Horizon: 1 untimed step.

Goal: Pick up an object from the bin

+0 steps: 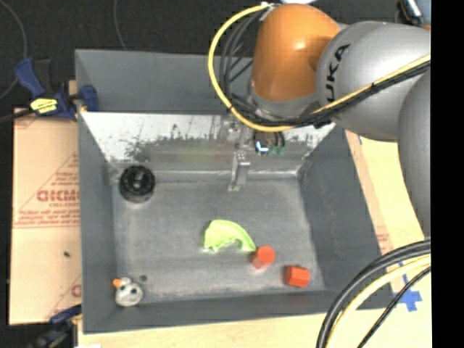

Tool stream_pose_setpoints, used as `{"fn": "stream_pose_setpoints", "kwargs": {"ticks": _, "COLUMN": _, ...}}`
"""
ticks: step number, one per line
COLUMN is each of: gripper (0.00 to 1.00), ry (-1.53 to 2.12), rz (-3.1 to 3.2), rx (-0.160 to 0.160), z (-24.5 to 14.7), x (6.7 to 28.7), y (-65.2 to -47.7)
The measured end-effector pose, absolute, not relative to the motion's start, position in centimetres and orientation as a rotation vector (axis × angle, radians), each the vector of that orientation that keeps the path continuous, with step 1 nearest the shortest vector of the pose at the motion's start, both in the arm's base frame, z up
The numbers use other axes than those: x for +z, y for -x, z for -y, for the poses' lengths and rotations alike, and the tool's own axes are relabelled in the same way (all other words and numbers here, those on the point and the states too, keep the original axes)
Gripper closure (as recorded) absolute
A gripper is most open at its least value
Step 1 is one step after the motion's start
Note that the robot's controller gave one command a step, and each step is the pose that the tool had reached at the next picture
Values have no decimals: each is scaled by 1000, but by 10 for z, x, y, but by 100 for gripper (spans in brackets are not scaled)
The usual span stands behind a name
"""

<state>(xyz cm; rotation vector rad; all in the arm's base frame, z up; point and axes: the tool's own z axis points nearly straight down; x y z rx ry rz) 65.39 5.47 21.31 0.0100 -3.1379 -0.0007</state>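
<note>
Camera view, from above. Gripper (pixel 235 184) low in the grey bin (pixel 98 216), close against the far wall, over bare floor a little right of middle. How far open: cannot tell from this angle. Nothing seen in its hold.

Loose things few and scattered, no heap. Nearest: a lime-green curved piece (pixel 226 235), flat on the floor toward the near side. Just right of it, near but apart, a small orange-red cube (pixel 263 257). Farther right, by the foot of the right wall, a second red block (pixel 296 275). Well apart at the left, near the far wall, a black round knob-like thing (pixel 138 182). In the near left corner, a small white-and-orange figure (pixel 127 291).

Step in hand, by judgement: approach, before any grasp, with nothing lifted yet. Called for next, probably: travel off the far wall toward the near side, settling above one target, the green piece being the closest candidate, then a straight descent onto it.

Room: broad open floor between gripper and green piece, nothing in the path. Far wall tight behind the gripper, so little margin there. Red block by the right wall and figure in the corner likely awkward to straddle. Green piece and cube clear of all walls, yet close enough together to risk nudging one while closing on the other.
</note>
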Motion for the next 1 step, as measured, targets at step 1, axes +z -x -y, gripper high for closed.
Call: {"fn": "stream_pose_setpoints", "kwargs": {"ticks": 1, "gripper": 0, "ry": -9, "rz": 3146, "rx": -2, "z": -55, "x": 219, "y": -655}}
